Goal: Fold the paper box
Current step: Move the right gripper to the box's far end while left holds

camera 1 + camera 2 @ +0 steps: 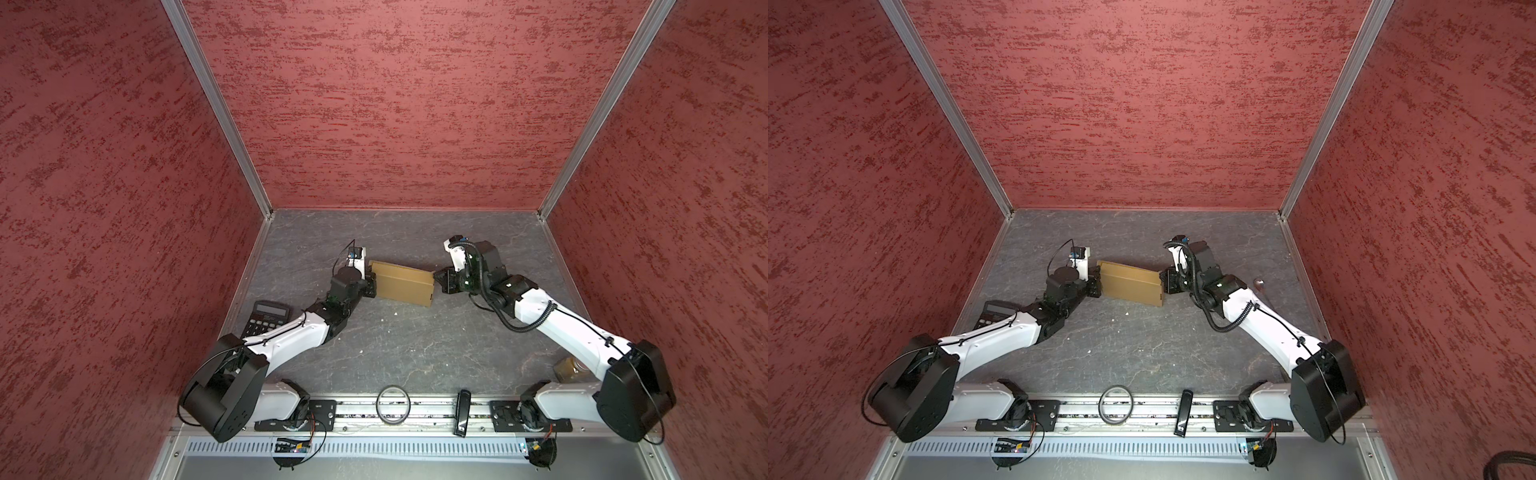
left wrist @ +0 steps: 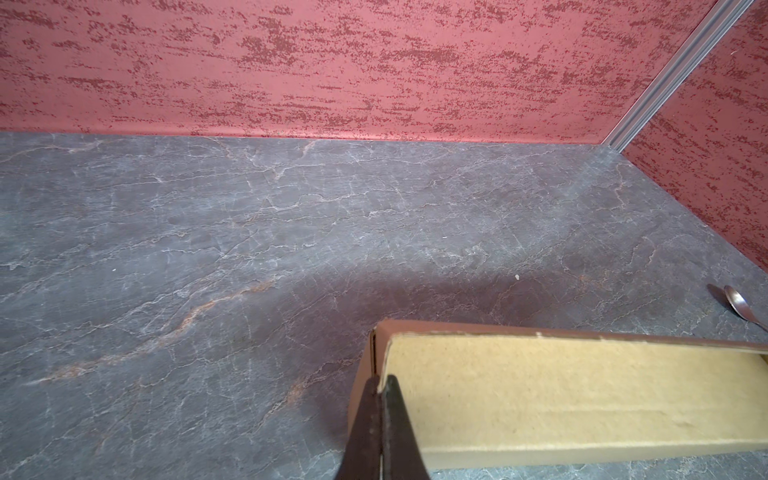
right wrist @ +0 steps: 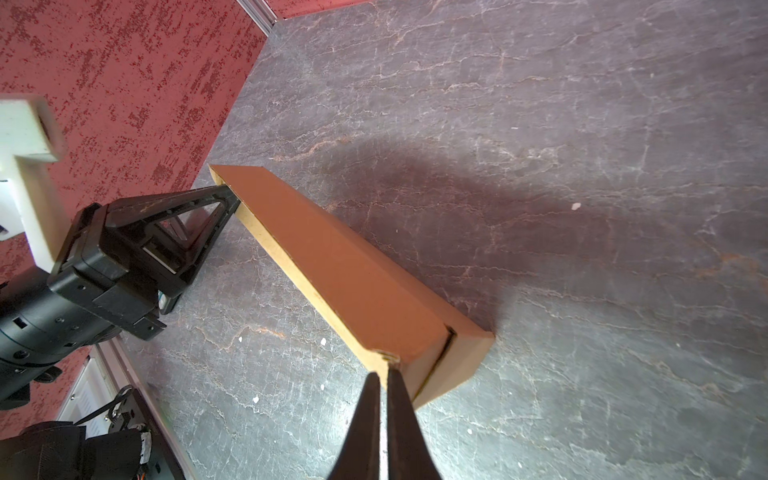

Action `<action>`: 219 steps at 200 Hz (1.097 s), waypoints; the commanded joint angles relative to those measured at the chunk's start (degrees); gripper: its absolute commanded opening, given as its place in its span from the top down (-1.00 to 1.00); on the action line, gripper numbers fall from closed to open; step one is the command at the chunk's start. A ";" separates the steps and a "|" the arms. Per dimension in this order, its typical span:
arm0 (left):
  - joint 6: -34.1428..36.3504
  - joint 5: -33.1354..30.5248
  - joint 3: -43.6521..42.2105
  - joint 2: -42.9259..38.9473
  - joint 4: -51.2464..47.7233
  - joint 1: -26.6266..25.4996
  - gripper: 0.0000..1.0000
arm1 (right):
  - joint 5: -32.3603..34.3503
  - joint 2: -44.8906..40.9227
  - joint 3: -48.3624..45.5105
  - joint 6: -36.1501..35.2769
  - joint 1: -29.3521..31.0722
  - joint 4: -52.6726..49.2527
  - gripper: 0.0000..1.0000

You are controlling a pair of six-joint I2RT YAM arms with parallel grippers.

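The paper box (image 1: 401, 284) (image 1: 1131, 284) is a tan-brown cardboard mailer, folded into a shallow box and held tilted above the grey table between my two grippers. My left gripper (image 1: 371, 286) (image 1: 1098, 284) (image 2: 380, 388) is shut on the wall edge at the box's (image 2: 540, 395) left end. At the right end, my right gripper (image 1: 436, 282) (image 1: 1163, 282) (image 3: 384, 374) is shut, its tips pinching the corner of the lid edge of the box (image 3: 353, 266). The right wrist view also shows the left gripper (image 3: 235, 203) at the far end.
A black calculator (image 1: 266, 318) (image 1: 994, 311) lies under the left arm. A spoon (image 1: 1260, 284) (image 2: 739, 305) lies right of the box. A jar (image 1: 571, 368) stands by the right arm's base. A ring (image 1: 392, 404) and a black stick (image 1: 461, 411) rest on the front rail.
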 commanded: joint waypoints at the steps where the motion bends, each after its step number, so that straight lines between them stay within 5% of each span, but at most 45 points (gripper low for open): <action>1: -0.53 1.08 -2.20 2.39 -11.81 -0.86 1.00 | 0.20 0.68 1.76 1.46 0.94 -0.86 0.87; 88: -1.22 -0.28 -2.94 3.00 -11.38 -1.90 1.00 | 0.54 0.16 -0.52 1.99 1.18 -2.84 0.88; 162: -1.59 -2.57 -3.93 2.65 -10.33 -2.76 1.00 | 2.66 -4.92 5.61 5.39 0.70 -10.50 0.29; 219: -0.80 -3.59 -4.95 1.31 -9.98 -3.45 1.00 | 5.44 -4.65 6.81 25.38 -4.52 -9.48 -0.15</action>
